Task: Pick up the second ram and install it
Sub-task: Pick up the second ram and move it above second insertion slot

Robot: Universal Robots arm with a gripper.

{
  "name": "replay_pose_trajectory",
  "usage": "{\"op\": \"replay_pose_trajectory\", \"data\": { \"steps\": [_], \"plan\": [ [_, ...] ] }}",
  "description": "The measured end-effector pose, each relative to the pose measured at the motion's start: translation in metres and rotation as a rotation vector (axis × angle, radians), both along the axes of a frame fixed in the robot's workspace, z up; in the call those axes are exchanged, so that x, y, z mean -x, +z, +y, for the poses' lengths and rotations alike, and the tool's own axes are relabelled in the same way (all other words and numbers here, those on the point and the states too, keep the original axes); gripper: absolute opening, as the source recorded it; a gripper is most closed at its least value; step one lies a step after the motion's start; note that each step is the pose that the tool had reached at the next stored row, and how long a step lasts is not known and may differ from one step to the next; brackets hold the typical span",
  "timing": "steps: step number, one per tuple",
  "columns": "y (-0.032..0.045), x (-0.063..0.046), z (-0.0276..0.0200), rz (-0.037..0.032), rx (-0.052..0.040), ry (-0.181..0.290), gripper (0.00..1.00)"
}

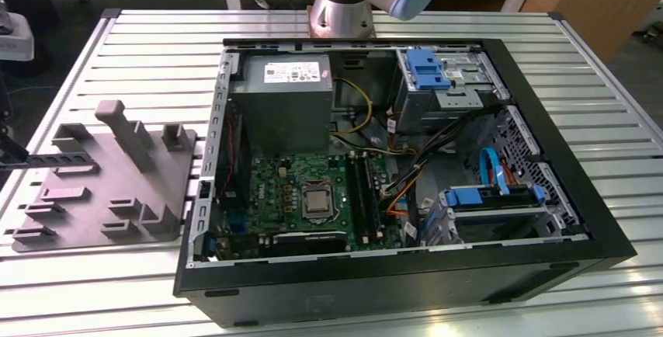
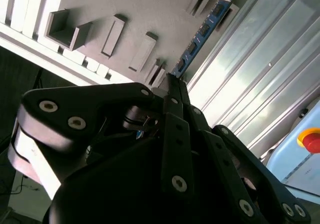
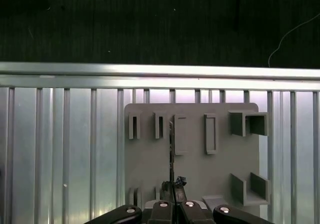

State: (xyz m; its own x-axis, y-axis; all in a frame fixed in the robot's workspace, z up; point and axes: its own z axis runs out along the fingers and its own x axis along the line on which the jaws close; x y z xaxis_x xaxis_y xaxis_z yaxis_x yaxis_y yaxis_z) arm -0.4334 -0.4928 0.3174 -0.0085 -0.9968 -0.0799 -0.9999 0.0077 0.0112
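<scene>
One black tower computer case (image 1: 580,220) lies open on the slatted aluminium table (image 1: 124,42) in the exterior view, green motherboard (image 1: 300,189) facing up. The silver arm base (image 1: 342,3) rises behind it. Over on the exterior view's left we have the grey moulded tray with upright posts (image 1: 114,189), and a thin dark bar reaches across its outer side: that's the second ram (image 1: 57,158), well apart from the case.

Second wrist view now, and we're looking along the black gripper (image 2: 172,80). Its fingers meet at the near end of the ram (image 2: 202,31), a long, flat, blue-tinted stick with a row of black chips. It runs away from us, on edge, over the tray (image 2: 150,9).

First wrist view: we see the ram (image 3: 171,149) edge-on as a thin line between two posts of the tray (image 3: 195,169). The gripper (image 3: 174,184) is pinched closed on its end. We can't tell whether the stick rests on the tray or hangs just above it.
</scene>
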Motion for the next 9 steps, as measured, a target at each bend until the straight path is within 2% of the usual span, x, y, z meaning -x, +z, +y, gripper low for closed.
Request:
{"op": "replay_pose_trajectory", "data": {
  "steps": [9],
  "plan": [
    [0.0087, 0.0, 0.0, -0.0002, -0.0001, 0.0, 0.11]
  ]
}}
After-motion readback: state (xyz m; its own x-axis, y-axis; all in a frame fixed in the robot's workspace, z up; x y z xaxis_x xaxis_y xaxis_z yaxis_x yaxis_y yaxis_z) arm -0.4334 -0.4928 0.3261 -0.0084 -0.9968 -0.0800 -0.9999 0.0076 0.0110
